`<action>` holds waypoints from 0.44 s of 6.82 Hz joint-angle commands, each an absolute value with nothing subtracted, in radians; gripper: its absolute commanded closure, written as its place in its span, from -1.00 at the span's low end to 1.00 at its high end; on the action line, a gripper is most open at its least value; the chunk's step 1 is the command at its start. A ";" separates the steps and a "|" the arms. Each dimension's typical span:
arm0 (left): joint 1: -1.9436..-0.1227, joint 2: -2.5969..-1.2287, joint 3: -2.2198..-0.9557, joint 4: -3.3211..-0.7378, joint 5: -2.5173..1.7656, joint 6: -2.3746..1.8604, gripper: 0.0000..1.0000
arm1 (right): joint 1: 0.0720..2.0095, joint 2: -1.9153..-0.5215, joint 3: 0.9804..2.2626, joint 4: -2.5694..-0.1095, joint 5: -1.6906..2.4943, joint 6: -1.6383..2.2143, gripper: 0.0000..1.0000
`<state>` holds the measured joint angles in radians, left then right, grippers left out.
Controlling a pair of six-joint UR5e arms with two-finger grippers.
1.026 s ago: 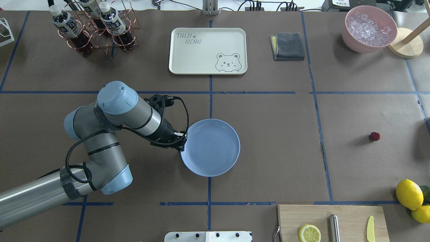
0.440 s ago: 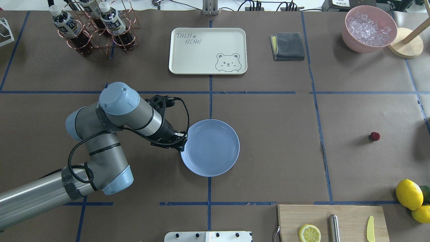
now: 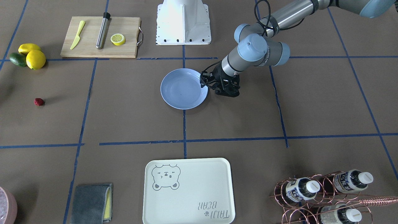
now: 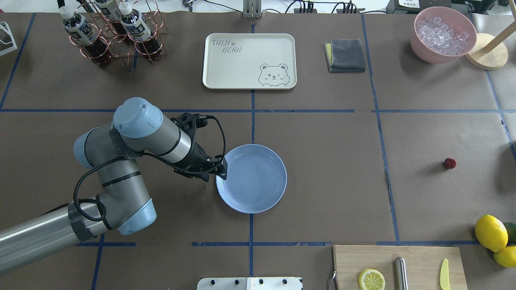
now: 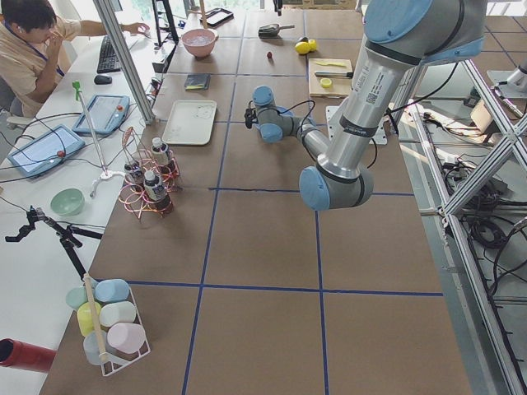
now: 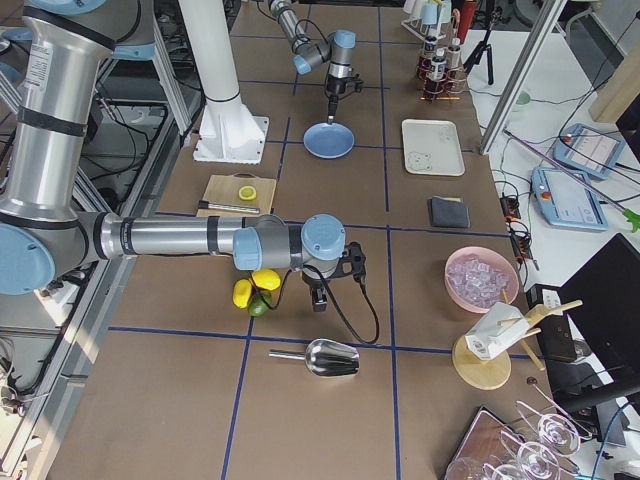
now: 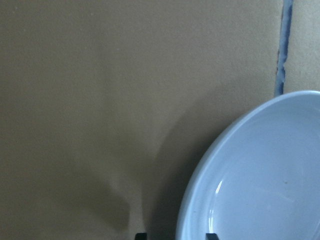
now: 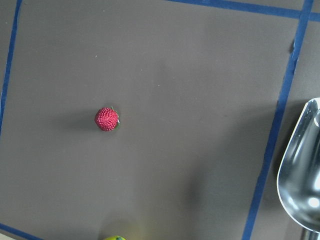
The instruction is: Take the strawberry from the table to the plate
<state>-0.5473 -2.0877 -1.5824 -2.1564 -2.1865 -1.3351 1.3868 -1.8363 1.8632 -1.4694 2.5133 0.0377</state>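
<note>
Task barely begun, by my read: berry (image 4: 450, 163) sits on the bare table (image 4: 330, 169), well apart from the plate (image 4: 258, 185), out at the plate's 3 o'clk in the overhead view, w/ the lemons (image 4: 491, 233) near it at its 5 o'clk. Nothing in the plate. L tool (image 4: 221, 172) is down at the plate's 9 o'clk rim. L wrist cam shows two finger tips (image 7: 141, 236) at the frame's 6 o'clk w/ the rim running btwn them and a gap on the outer side, so I take it as part open: straddling the rim, not clamping it, holding nothing. R tool (image 6: 318, 297) shows only in the side views, low over the table beside the lemons. Can't tell from there if it's open or shut, and its fingers don't show in its own wrist cam. That cam looks straight down on the berry, approx 9 o'clk of frame centre, w/ a metal scoop (image 8: 300, 170) at the 4 o'clk edge. So R tool looks placed for the pick, but no grasp made yet. Left to do, as I judge: centre R tool over berry, drop, close, lift, carry across to plate, release. Berry is small and round, so it could roll off if the fingers land off-centre.
</note>
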 commanded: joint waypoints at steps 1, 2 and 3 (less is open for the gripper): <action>-0.564 -2.039 -1.687 -2.155 -2.189 -1.338 -0.23 | 1.233 -1.835 1.836 -1.260 2.429 0.329 -1.00; -0.565 -2.031 -1.689 -2.155 -2.189 -1.336 -0.24 | 1.156 -1.803 1.801 -1.158 2.366 0.473 -1.00; -0.565 -2.031 -1.689 -2.155 -2.187 -1.338 -0.26 | 1.088 -1.751 1.723 -1.037 2.338 0.636 -1.00</action>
<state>-0.5634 -2.0361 -1.6827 -2.1553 -2.1885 -1.3368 1.1727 -1.7988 1.7933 -1.1723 2.3857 0.4525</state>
